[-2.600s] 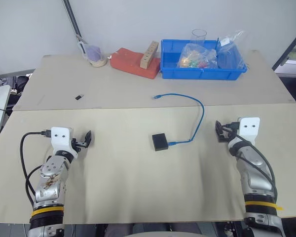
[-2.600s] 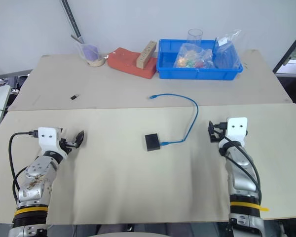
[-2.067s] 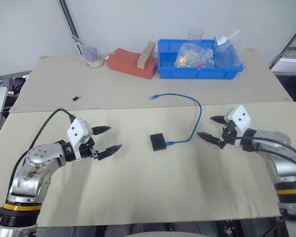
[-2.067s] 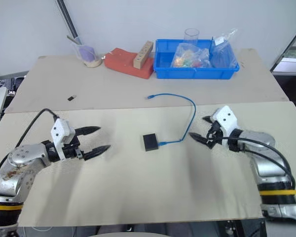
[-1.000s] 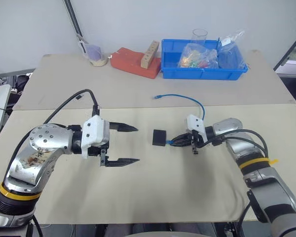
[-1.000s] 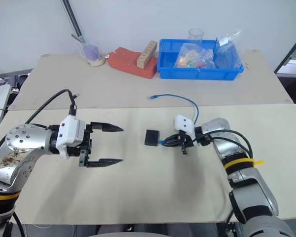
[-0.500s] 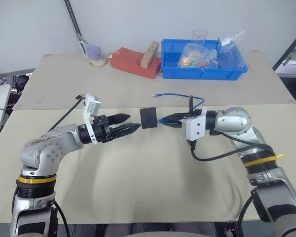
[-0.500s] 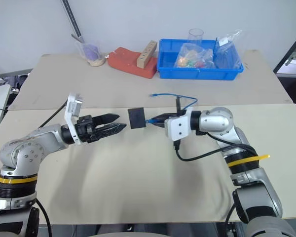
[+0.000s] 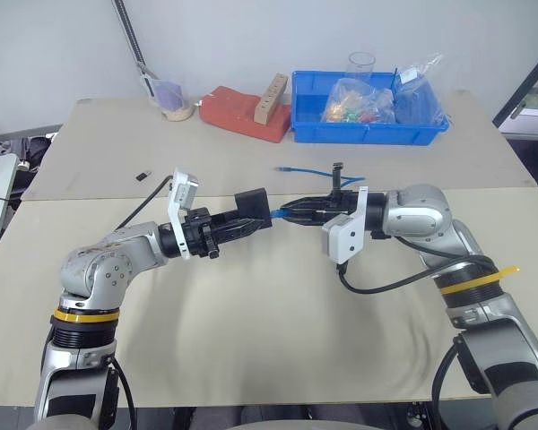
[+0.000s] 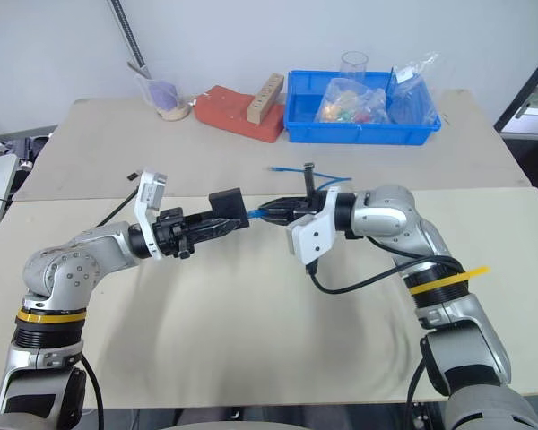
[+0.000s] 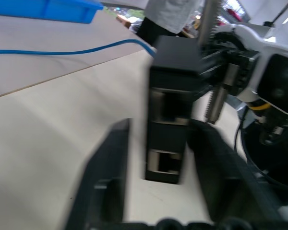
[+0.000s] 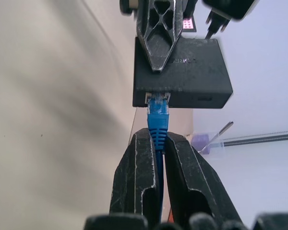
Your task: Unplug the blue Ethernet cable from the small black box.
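- The left gripper [image 9: 251, 220] is closing on the box [image 9: 252, 206], held above the table [image 9: 251, 358].
- The right gripper [image 12: 157, 158] pinches the cable [image 12: 158, 120], which is plugged into the box.

It looked like a lab: a plain tabletop [image 9: 251, 358] against a bare wall, with a blue parts bin [image 9: 368, 125] and a power strip [image 9: 271, 97].
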